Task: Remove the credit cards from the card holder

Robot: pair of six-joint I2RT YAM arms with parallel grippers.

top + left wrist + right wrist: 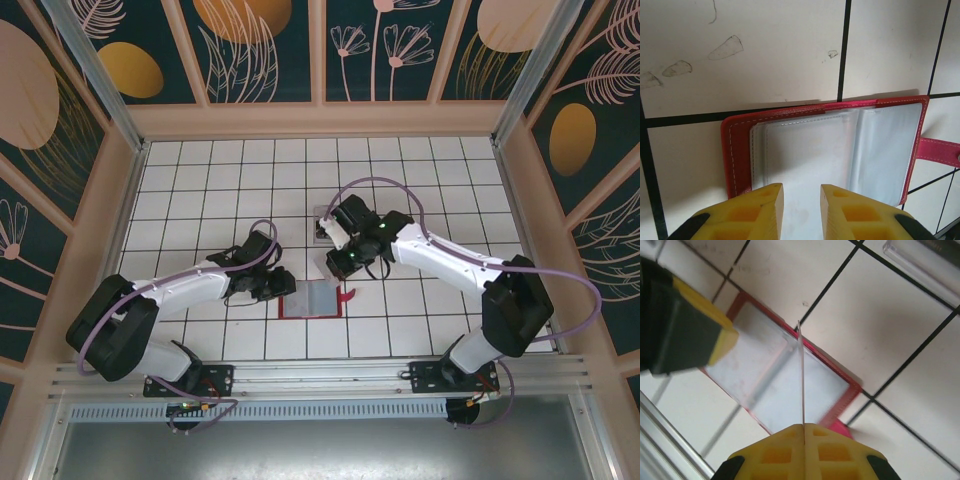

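The card holder (312,300) lies open on the white tiled table, a red wallet with greyish clear pockets (810,150) and its closure tab (940,151) pointing right. My left gripper (801,192) is open, its yellow fingers a little apart over the holder's left page with nothing between them. It sits at the holder's left edge (278,290). My right gripper (803,426) is shut on one thin pale credit card (801,370), seen edge-on, lifted above the open holder (775,390). In the top view this gripper (333,265) hangs just beyond the holder's far edge.
A clear plastic tray (920,262) lies on the tiles beyond the holder, partly under the right arm (322,224). Wooden frame walls enclose the table. An aluminium rail (320,375) runs along the near edge by the arm bases.
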